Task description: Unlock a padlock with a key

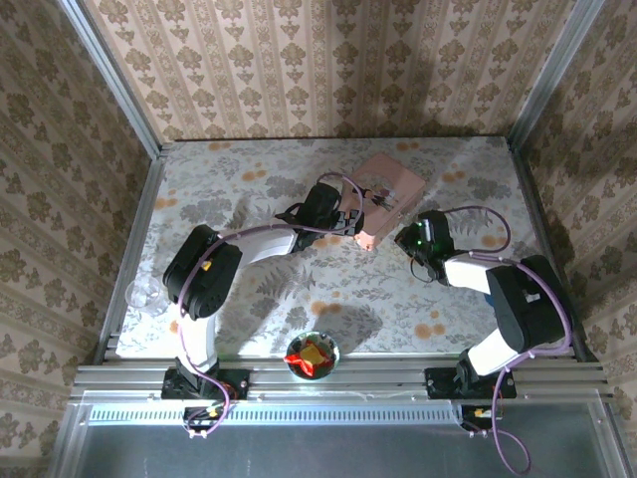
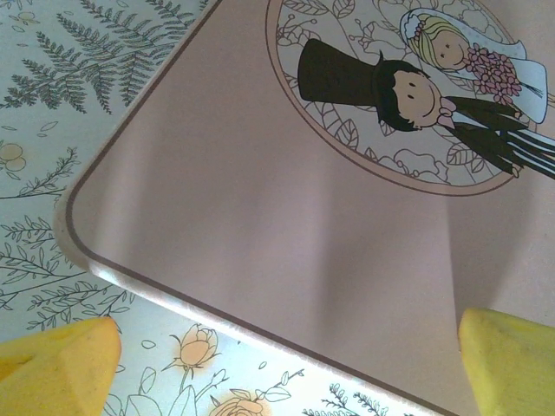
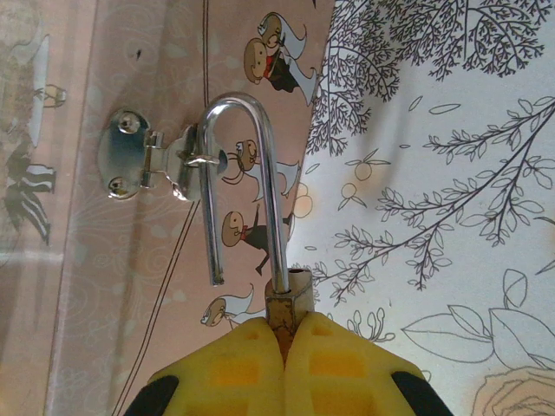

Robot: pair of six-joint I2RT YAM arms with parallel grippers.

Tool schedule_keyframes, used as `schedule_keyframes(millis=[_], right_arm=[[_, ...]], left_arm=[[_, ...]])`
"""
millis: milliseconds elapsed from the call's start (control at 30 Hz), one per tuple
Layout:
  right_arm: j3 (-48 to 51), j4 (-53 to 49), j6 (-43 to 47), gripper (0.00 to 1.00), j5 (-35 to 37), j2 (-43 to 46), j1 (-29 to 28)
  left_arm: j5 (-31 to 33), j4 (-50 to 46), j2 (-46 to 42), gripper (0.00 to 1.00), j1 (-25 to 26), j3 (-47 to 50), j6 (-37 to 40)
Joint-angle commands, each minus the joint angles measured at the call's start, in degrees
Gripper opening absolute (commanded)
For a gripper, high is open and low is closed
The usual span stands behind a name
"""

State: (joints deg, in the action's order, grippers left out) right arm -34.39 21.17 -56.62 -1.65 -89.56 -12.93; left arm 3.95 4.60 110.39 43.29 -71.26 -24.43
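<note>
Right gripper (image 3: 284, 336) clenched on padlock (image 3: 290, 293); shackle stood open.
Shackle hung through hasp (image 3: 143, 165) of pink tin (image 2: 260, 217); left gripper (image 2: 286, 360) spread wide above lid.

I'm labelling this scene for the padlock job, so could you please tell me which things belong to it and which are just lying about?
Belongs to the job: padlock, its shackle hooked through the hasp; pink tin box; right gripper, shut on the padlock; left gripper, open by the box.
Lying about: bowl of red and yellow bits; clear cup by the left edge.
</note>
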Motion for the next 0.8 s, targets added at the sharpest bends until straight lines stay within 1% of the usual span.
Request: schedule_keyframes(millis=[0,367,767], right_arm=[[-2.6,2.4,-2.4,0.00,8.5,-1.0,1.1],[-5.8,-1.2,-0.5,0.00,10.6,-1.5,1.3],[-7.3,-3.6,1.8,0.00,12.5,-1.4,2.0]], left_arm=[[0.5,-10.9,2.0,1.00,-0.8,3.1,1.3],[0.1,-10.8,2.2,1.00,-1.1,3.2,1.2],[-0.4,-10.2,2.2,1.00,-1.6,3.9,0.8]])
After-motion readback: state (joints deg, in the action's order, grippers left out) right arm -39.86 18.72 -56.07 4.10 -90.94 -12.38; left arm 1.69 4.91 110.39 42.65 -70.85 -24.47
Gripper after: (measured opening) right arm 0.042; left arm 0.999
